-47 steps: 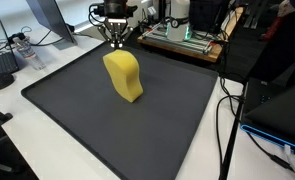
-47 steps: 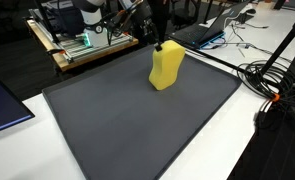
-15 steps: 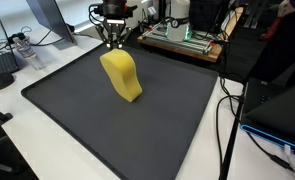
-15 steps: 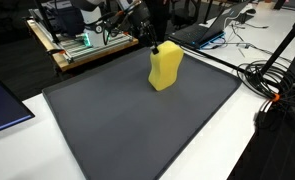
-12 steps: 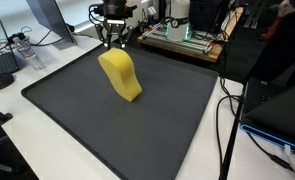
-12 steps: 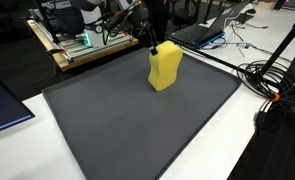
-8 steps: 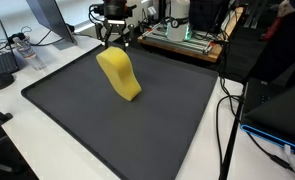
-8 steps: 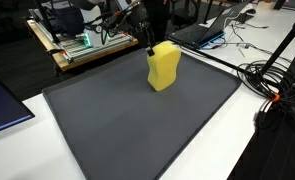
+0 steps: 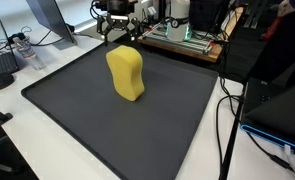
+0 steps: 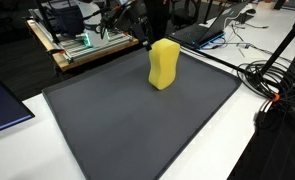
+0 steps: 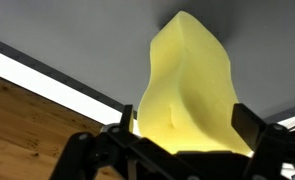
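Claw [image 9: 117,38] spread wide, hanging just over the top of the yellow foam block [image 9: 125,74], which stands upright on the far part of the black mat [image 9: 77,120]

A yellow block [image 10: 164,64] stands upright on the dark mat [image 10: 127,125], near its far edge. The gripper [image 10: 149,38] hangs just behind the block's top. Black cables [image 10: 270,78] coil on the white table [image 10: 237,140] beside the mat.

Dark mat [image 9: 87,120] (on white table [image 9: 32,150]) bears upright yellow sponge [image 9: 126,74].
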Action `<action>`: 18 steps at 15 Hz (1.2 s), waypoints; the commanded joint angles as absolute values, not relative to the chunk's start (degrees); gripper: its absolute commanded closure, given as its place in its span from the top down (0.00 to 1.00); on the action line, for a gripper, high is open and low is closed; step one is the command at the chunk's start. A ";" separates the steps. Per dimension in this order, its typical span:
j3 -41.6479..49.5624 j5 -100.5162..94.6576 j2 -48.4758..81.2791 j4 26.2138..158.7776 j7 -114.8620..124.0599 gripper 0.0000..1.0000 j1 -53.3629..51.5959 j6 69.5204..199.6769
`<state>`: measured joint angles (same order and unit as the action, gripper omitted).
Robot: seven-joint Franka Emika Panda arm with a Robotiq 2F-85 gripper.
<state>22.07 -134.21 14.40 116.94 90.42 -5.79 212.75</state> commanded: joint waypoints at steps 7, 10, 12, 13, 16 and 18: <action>36.27 -144.92 9.86 118.37 110.85 1.00 -18.90 216.36; 41.57 -144.10 8.68 116.58 114.60 1.00 -23.40 223.36; 45.93 -143.94 9.29 114.31 119.32 1.00 -27.12 228.42; 47.00 -143.88 8.77 113.53 122.13 1.00 -28.30 230.02; 52.34 -143.67 9.56 109.37 133.75 1.00 -34.31 232.80; 56.51 -143.83 11.29 105.97 141.95 1.00 -38.87 232.27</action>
<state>50.85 -143.60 9.20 111.01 130.70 -32.55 231.03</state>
